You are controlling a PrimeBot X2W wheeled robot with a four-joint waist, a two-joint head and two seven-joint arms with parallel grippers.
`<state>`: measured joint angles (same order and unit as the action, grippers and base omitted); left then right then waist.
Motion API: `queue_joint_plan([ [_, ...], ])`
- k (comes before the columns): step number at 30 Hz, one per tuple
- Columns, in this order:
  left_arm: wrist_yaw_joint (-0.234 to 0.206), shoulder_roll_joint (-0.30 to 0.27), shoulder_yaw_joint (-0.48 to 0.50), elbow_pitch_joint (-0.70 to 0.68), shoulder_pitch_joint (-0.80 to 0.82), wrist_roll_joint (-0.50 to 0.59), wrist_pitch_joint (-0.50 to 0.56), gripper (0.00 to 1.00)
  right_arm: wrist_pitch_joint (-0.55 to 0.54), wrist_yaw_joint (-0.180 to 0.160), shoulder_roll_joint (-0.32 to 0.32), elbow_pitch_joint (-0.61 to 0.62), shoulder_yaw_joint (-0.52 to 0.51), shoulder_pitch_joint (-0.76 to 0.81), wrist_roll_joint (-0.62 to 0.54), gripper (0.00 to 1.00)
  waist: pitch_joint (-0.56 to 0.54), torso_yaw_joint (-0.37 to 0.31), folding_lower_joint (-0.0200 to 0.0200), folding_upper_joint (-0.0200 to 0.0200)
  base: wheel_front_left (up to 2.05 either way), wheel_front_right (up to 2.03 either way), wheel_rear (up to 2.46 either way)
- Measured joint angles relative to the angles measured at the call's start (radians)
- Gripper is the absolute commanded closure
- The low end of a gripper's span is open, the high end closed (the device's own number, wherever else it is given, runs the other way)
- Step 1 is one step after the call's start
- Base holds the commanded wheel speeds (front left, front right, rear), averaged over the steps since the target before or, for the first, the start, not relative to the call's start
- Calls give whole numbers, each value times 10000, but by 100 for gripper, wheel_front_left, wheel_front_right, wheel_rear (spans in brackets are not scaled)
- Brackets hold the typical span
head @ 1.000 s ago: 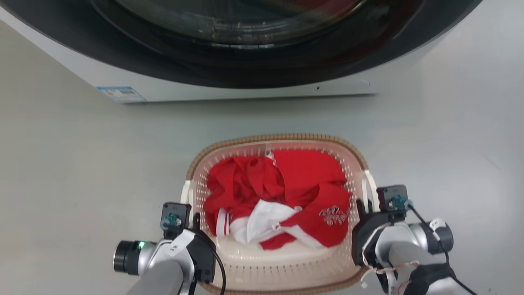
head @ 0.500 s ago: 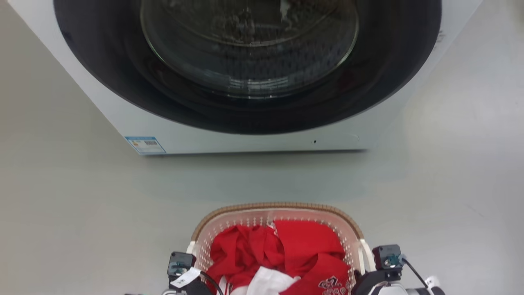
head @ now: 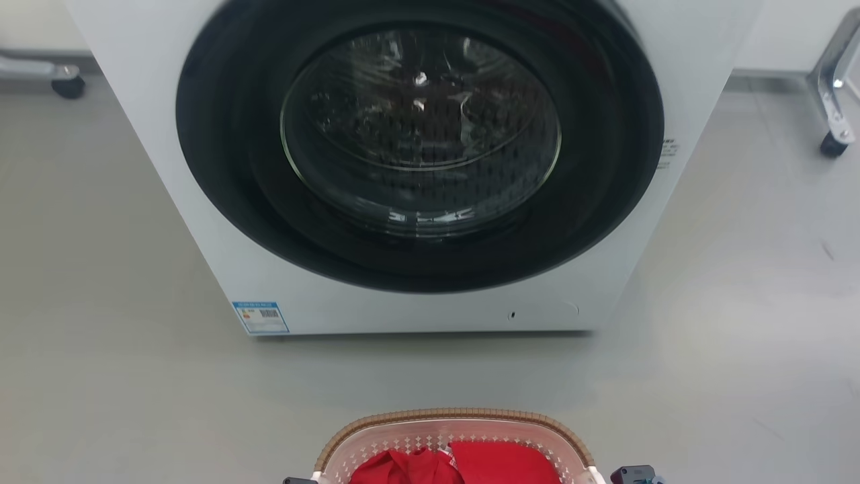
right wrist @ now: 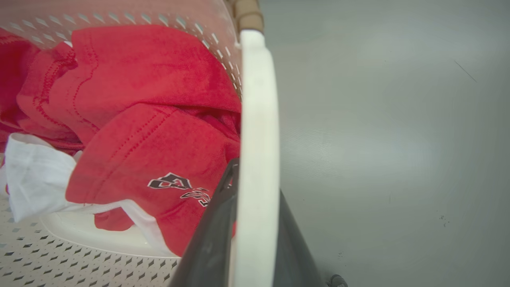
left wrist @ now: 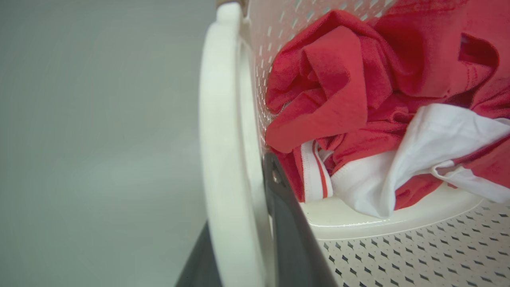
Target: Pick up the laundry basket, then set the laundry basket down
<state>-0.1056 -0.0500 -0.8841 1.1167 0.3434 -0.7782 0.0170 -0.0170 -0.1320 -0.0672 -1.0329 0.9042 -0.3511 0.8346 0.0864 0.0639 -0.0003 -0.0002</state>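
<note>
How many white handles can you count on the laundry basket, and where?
2. One handle is on the laundry basket's left side, between the left gripper's jaws; the other is on its right side, between the right gripper's jaws.

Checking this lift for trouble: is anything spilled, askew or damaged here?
Nothing stands out. The left gripper and right gripper each clamp a white handle of the laundry basket, which looks intact; the red and white clothes lie inside it, and the washing machine's door is shut.

Left gripper (left wrist: 238,199): dark fingers (left wrist: 287,223) pinch white handle (left wrist: 223,119) of cream perforated laundry basket (left wrist: 398,255).
Right gripper (right wrist: 257,179): pinches opposite white handle (right wrist: 257,99).
</note>
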Motion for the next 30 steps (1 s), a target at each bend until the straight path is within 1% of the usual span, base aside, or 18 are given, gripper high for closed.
queue_joint_plan([
  [5, 0, -23, -67, -25, -28, -190, 96, 100, -8, 0, -2, -10, 94, 11, 115, 100, -519, 24, 1, 0, 0, 0, 0],
  [9, 0, -36, -146, -31, -29, -217, 165, 100, -29, 0, -2, -29, 176, 11, 215, 100, -722, 51, 1, 1, 0, 0, 0],
  [30, -4, -58, -424, -33, -28, -403, 253, 100, -81, -2, -4, -194, 631, -74, 727, 100, -672, 30, 4, 3, 0, 0, 0],
])
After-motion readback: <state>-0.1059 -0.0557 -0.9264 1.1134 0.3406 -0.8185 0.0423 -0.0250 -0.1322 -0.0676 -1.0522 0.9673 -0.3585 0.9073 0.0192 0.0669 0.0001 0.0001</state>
